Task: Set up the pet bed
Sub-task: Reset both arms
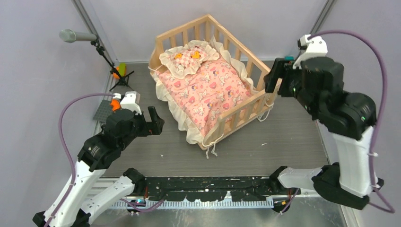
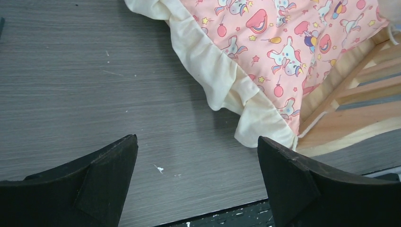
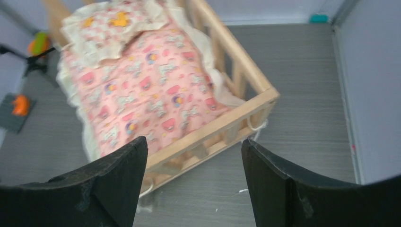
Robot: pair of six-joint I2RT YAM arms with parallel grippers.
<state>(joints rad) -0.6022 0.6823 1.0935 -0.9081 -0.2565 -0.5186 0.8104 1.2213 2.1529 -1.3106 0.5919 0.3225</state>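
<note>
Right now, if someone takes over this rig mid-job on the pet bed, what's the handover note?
Left gripper: open, empty, well above the grey wood-grain table, beside the bed's near left corner.
Right gripper: open, empty, raised by the bed's right side, looking down on it.
Pale slatted wooden pet bed: mid-table, set at an angle.
Done: pink printed cushion with cream frill lies in the frame, and the small frilled pillow sits on it at the far end.
Left: the frill spills over the left side onto the table, so it probably needs tucking in.
</note>
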